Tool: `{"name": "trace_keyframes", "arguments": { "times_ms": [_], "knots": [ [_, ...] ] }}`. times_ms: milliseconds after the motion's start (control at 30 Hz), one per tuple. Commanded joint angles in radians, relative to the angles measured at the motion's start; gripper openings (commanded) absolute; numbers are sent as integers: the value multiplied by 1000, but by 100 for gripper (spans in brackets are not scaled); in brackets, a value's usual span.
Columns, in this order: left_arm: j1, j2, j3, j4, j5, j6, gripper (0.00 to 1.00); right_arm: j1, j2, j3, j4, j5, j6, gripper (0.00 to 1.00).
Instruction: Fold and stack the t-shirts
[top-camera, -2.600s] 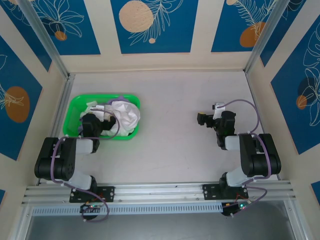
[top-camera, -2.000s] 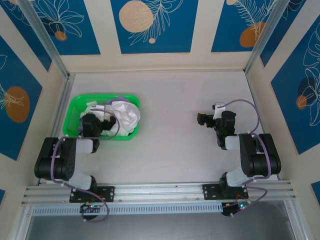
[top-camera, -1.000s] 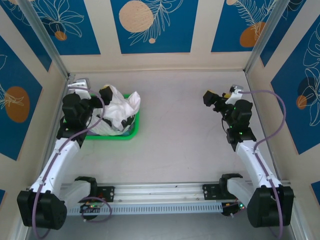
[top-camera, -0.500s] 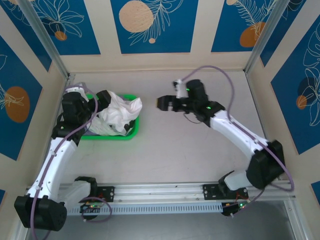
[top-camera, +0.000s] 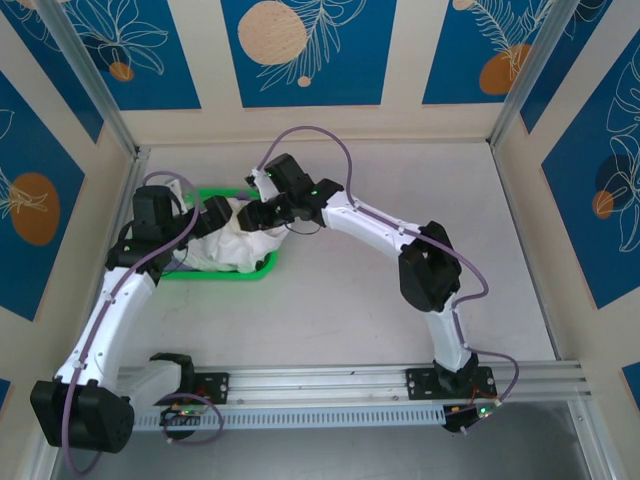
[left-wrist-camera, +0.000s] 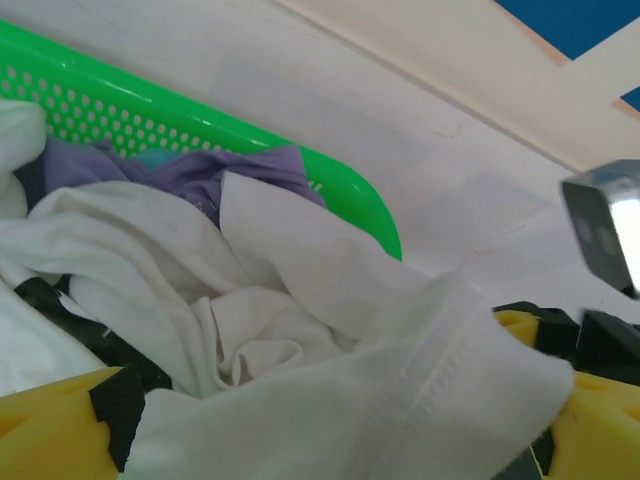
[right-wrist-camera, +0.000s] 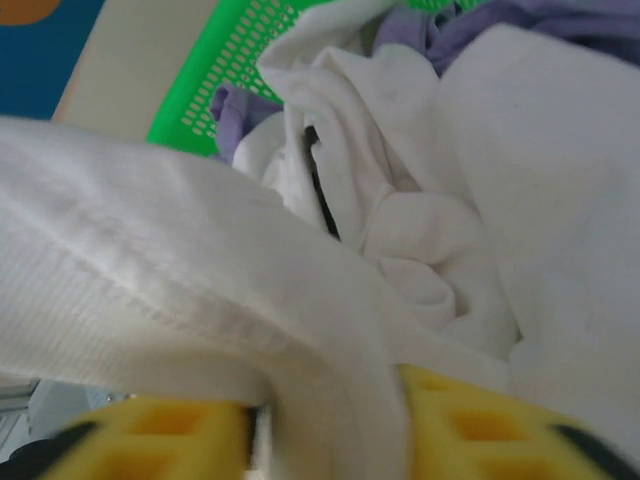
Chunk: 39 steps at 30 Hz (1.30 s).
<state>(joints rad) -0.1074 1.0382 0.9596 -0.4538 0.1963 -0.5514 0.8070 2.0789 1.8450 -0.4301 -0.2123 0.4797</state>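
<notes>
While the right gripper (right-wrist-camera: 330, 415) is closing on a fold of the white tee (top-camera: 245, 238), the left gripper (top-camera: 212, 213) gapes wide w/ cloth lying btwn its fingers. Both tees sit in the green basket (top-camera: 215, 273) at 10 o'clock on the table, lavender tee (left-wrist-camera: 200, 170) under the white.

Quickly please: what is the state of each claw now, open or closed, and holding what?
Left claw: open, with the white t-shirt draped across it.
Right claw: part open, still closing on a fold of the white t-shirt.
</notes>
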Motion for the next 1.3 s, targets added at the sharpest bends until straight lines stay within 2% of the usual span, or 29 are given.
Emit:
{"name": "trace_keyframes", "arguments": {
  "times_ms": [0, 33, 67, 267, 433, 567, 700, 900, 1000, 1133, 1200, 1267],
  "knots": [
    [-6, -5, 42, -62, 43, 4, 97, -40, -19, 37, -13, -87, 57, 9],
    [-6, -11, 46, -74, 36, 8, 97, -50, -26, 38, -4, -98, 69, 1],
    [-6, -24, 46, -91, 14, 10, 97, -62, -35, 41, 9, -103, 78, 0],
    [-8, -162, -13, -139, -113, 52, 99, -111, -68, 191, -60, -131, 82, 0],
    [-8, -205, -26, -166, -149, 87, 100, -141, -98, 359, -136, -91, 83, 0],
    [-8, -163, -21, -171, -81, 113, 100, -155, -162, 493, -212, -52, 52, 0],
    [-14, -121, -38, -135, -1, 111, 99, -157, -291, 540, -249, 92, -15, 0],
    [-87, -58, -50, -92, -17, 88, 97, -152, -517, 444, -253, 381, -167, 0],
    [-169, -14, -40, -80, -93, 88, 97, -148, -614, 372, -241, 478, -219, 0],
    [-303, 83, -12, -75, -217, 91, 96, -116, -806, 179, -96, 592, -269, 0],
    [-337, 125, -1, -65, -263, 89, 96, -101, -864, 152, -80, 632, -293, 0],
    [-356, 175, 17, -57, -282, 96, 96, -101, -866, 194, -144, 662, -324, 0]
  ]
}}
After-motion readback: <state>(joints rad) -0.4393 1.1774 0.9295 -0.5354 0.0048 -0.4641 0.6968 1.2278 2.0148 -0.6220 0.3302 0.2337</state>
